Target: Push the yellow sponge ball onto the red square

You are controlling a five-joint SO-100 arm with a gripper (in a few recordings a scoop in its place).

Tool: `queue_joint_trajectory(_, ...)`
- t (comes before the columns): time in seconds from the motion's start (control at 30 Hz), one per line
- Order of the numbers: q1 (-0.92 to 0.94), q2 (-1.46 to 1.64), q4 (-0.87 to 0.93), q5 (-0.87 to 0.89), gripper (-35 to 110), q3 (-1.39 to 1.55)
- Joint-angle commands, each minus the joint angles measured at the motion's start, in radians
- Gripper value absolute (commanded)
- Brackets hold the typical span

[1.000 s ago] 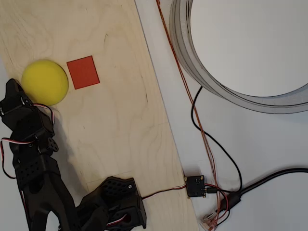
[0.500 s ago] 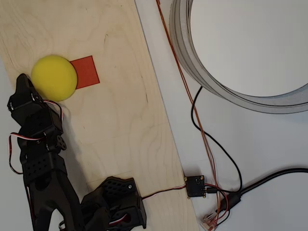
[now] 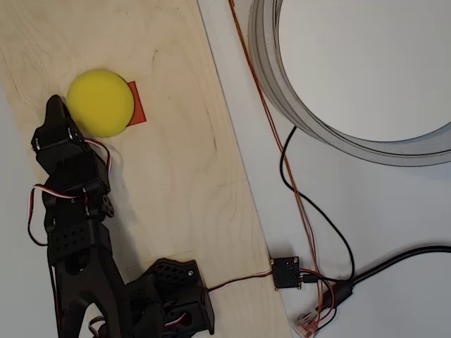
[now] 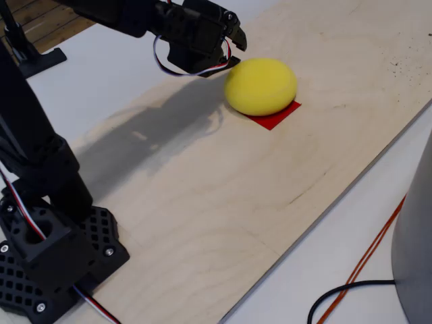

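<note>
Judging from both views, the push is nearly done: the yellow sponge ball (image 3: 101,103) already overlaps the red square (image 3: 138,109), hiding most of it, with a strip showing at the ball's right edge in the overhead view and a corner poking out in front in the fixed view (image 4: 273,119). What seems left is a short nudge rightward so the ball sits centred on the patch. The gripper (image 3: 55,115) sits just beside the ball's lower-left side on the wooden board (image 3: 183,183), apparently touching or nearly so; its fingers look drawn together, holding nothing, serving as a blunt pusher (image 4: 229,40)
</note>
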Motion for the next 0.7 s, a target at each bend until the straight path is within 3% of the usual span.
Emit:
queue_joint_trajectory(0.0,0.037,0.066,0.009,0.002,4,0.014)
queue_joint_trajectory(0.67,0.101,0.048,-0.012,-0.014,4,0.009)
